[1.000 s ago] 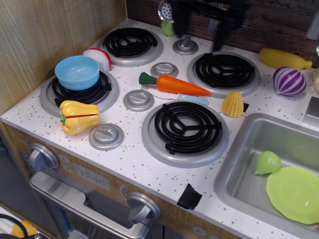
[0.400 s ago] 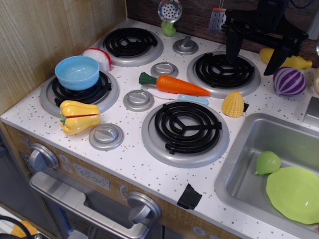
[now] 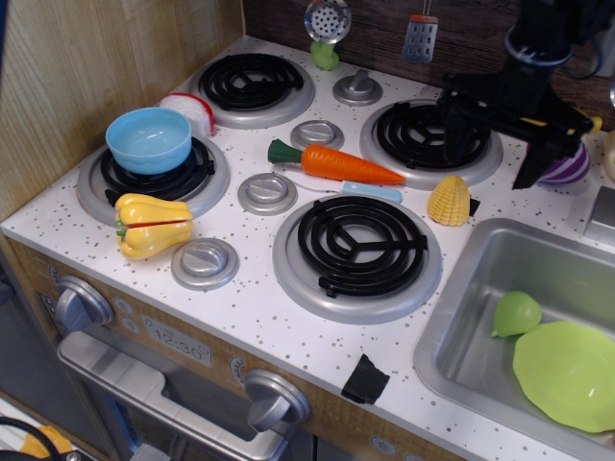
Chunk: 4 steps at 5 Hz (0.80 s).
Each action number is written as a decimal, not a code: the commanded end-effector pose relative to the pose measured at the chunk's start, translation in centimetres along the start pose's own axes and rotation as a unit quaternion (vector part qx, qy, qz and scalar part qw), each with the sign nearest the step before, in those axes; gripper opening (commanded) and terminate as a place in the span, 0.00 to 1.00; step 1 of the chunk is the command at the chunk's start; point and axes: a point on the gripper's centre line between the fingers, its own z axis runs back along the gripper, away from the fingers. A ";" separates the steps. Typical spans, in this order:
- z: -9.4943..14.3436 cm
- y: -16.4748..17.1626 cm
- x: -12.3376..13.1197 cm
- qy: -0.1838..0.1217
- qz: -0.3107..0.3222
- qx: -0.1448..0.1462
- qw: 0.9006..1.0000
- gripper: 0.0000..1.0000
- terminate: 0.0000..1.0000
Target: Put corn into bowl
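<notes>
The corn (image 3: 449, 201) is a small bumpy yellow dome standing on the white counter between the front right burner and the sink. The light blue bowl (image 3: 149, 139) sits on the front left burner, far to the left of the corn. My black gripper (image 3: 492, 149) hangs over the back right burner, above and slightly behind the corn. Its two fingers (image 3: 455, 134) are spread wide apart and hold nothing.
A carrot (image 3: 336, 163) lies between the burners. A yellow bell pepper (image 3: 151, 225) lies at the front left. A purple onion (image 3: 562, 165) and yellow squash sit behind my gripper. The sink (image 3: 480, 317) holds a lime green plate (image 3: 567, 373) and a green pear (image 3: 516, 313).
My gripper has moved from the back edge to the right and down, toward the corn, with its fingers still spread. Nothing else has moved.
</notes>
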 end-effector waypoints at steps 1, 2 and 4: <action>-0.9 1.3 1.0 -0.022 0.014 -0.003 1.000 1.00 0.00; -2.1 1.9 1.3 -0.024 0.011 -0.009 1.000 1.00 0.00; -4.1 2.2 0.7 -0.028 0.048 -0.029 0.998 1.00 0.00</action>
